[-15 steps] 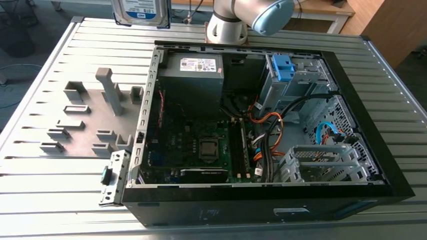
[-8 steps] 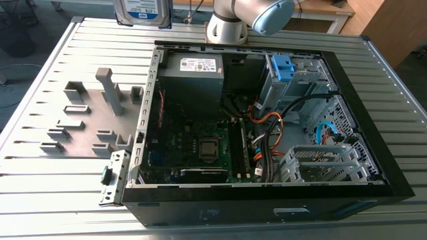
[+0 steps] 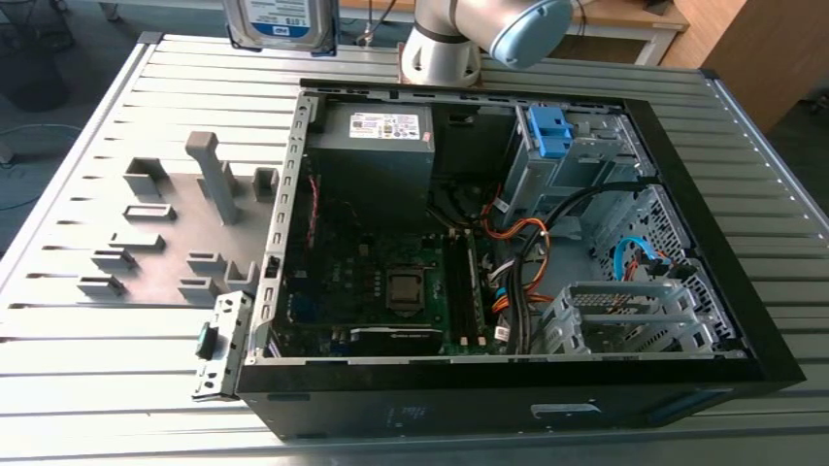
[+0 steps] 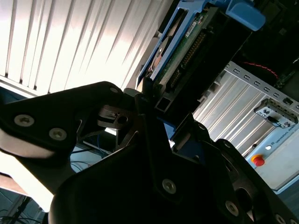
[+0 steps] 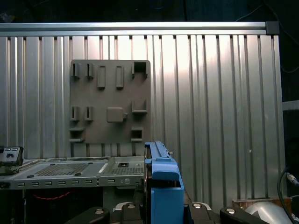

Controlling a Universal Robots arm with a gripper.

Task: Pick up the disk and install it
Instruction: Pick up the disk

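Currently, the flat silver-metal disk, with its white-and-blue label and blue plastic side rails, is held in the air above the ribbed silver metal table. It is outside the open black metal computer case, beyond the case's far rim in the exterior view. The black gripper is grasping the disk. In the second wrist view its fingers are clenched against the drive's two sides, with a blue rail and the circuit-board face showing between them. In the first wrist view the disk stands edge-on, blue rail toward the camera. The grey-and-blue robot arm rises just beyond the case's far rim, near the disk. Inside the case, a grey power-supply box with a white sticker sits against the far wall, and a bare blue plastic bracket stands along the same wall. A flat grey fixture plate with raised blocks lies on the table just beside the case, on the exterior view's left of it.
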